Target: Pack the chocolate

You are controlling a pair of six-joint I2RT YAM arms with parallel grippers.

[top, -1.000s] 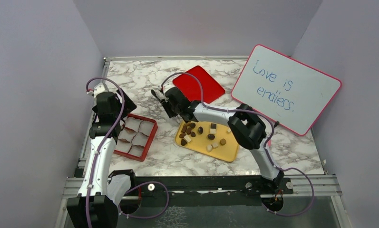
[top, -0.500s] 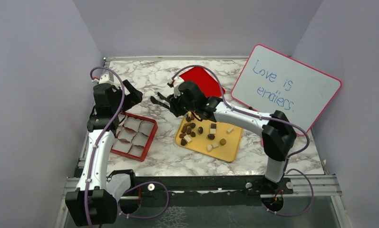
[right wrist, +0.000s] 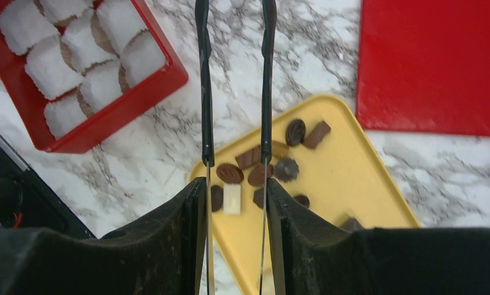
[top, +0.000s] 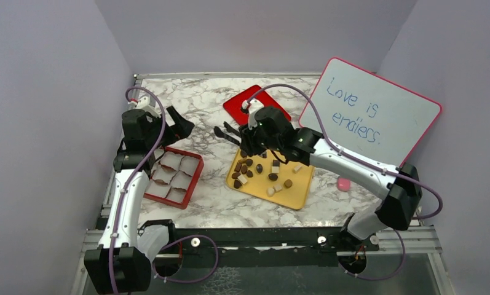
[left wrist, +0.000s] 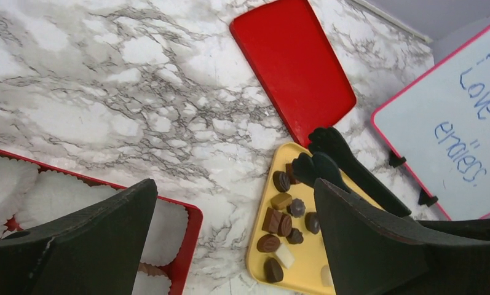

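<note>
Top external: chocolate (top: 259, 172) scattered over yellow tray (top: 297, 192) mid-tabletop; red box (top: 196, 177) of paper cups nearer the left edge. Right wrist: right gripper (right wrist: 235, 184) clamped on black tongs (right wrist: 202, 92), arms parallel and narrowly apart, tips cut off by frame. Left wrist alone: left gripper (left wrist: 235, 187) spread wide, tong tips near tray's far corner.

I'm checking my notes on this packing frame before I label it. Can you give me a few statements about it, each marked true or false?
1. The right gripper holds black tongs. True.
2. The chocolates lie on the yellow tray. True.
3. The left gripper grips a chocolate. False: it is open and empty.
4. The red lid covers the red box. False: the lid lies flat on the table, apart from the box.
</note>
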